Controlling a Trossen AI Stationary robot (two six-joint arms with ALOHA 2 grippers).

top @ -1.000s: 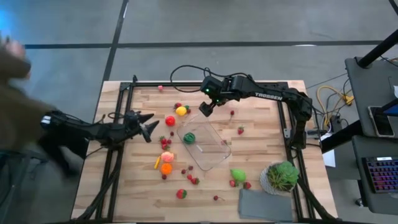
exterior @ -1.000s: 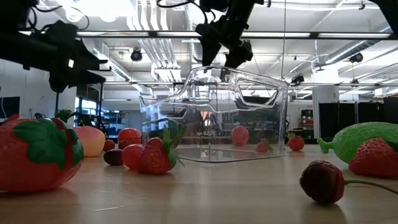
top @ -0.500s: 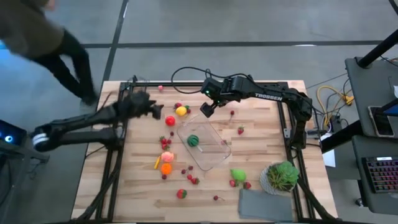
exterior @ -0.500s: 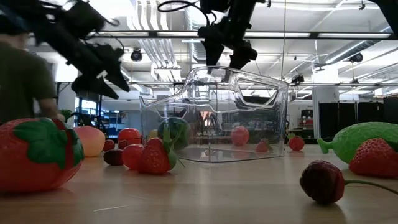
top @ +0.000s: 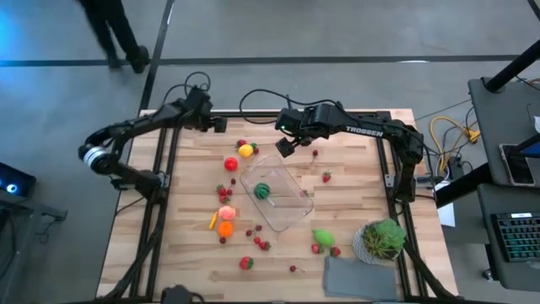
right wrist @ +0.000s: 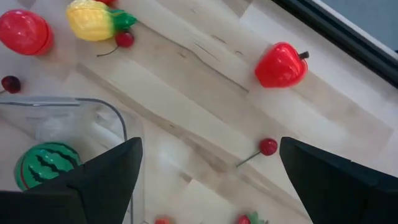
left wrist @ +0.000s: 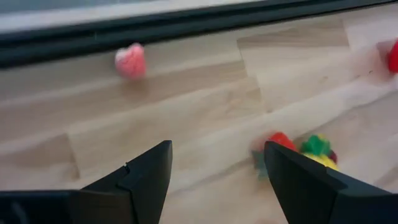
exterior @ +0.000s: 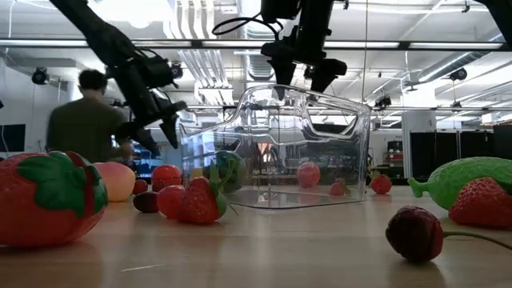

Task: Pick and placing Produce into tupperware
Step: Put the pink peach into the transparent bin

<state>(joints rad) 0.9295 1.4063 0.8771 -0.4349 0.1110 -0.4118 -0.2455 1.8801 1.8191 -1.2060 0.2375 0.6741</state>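
Now, tupperware [top: 277,197]: mid-table, holding one striped green watermelon piece [top: 262,192], which has settled still after rolling; remaining produce scattered loose around it; right gripper [top: 288,145]: fingers spread wide, empty, hovering over the tub's far corner, barely shifted; left gripper [top: 216,125]: parted, empty, newly swung from the left edge to the far rail, near a pink berry [left wrist: 130,60]; likely next pick.

A leafy green plant in a pot [top: 381,240] stands near the table's [top: 354,194] right front corner; a flat grey cloth [top: 361,278] lies just in front of it, at the edge; a person [exterior: 84,120] stands in the room behind the table.
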